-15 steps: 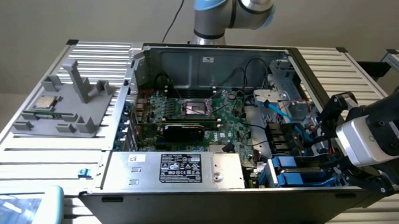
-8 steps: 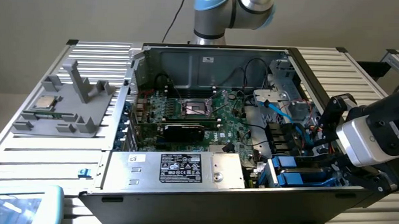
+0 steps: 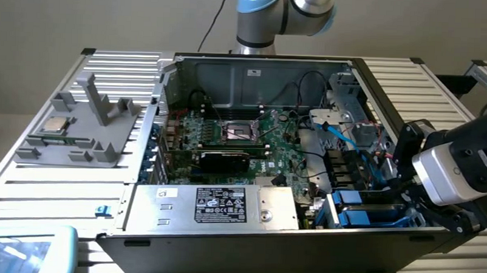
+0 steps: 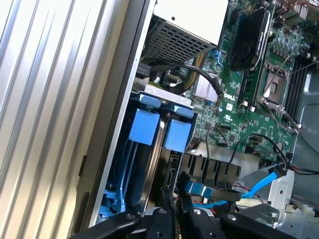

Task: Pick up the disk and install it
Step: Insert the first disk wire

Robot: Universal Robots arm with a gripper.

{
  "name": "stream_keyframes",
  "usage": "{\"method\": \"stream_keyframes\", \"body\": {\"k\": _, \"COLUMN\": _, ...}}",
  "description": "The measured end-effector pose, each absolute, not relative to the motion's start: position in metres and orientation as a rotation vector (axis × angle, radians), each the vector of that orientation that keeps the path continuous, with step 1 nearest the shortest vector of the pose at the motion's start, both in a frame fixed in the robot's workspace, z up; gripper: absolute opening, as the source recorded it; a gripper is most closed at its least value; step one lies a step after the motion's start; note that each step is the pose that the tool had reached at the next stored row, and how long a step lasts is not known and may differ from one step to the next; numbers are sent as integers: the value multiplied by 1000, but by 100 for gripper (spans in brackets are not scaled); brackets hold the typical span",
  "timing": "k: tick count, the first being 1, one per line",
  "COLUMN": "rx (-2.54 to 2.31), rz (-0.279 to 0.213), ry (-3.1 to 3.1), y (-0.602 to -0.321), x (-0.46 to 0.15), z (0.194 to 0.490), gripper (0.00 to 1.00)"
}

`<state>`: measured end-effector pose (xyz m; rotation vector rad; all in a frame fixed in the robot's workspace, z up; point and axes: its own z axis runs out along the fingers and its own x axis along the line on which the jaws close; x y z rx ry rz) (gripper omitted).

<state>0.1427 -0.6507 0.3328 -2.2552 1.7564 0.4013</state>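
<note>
Tool [image 4: 175,219], grip can't tell, hangs at case [image 3: 223,251] near edge; disk [image 4: 144,125] just beside, edge-up, long axis along that edge.

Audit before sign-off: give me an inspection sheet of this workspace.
Surface: slatted metal table carrying an open computer case.
Job's things: two blue drive carriers side by side in the case's bay.
Clutter: grey fixture holding a processor chip.
Grippers: gripper close to the bay.
Cables: blue data cable, thick black cable over the motherboard.
Surroundings: plain wall, robot arm behind the case.
</note>
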Motion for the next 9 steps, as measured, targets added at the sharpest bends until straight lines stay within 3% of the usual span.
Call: {"method": "stream_keyframes", "body": {"k": 9, "rx": -2271, "rz": 387, "ry": 1771, "y": -649, "x": 143, "z": 336, "gripper": 16}}
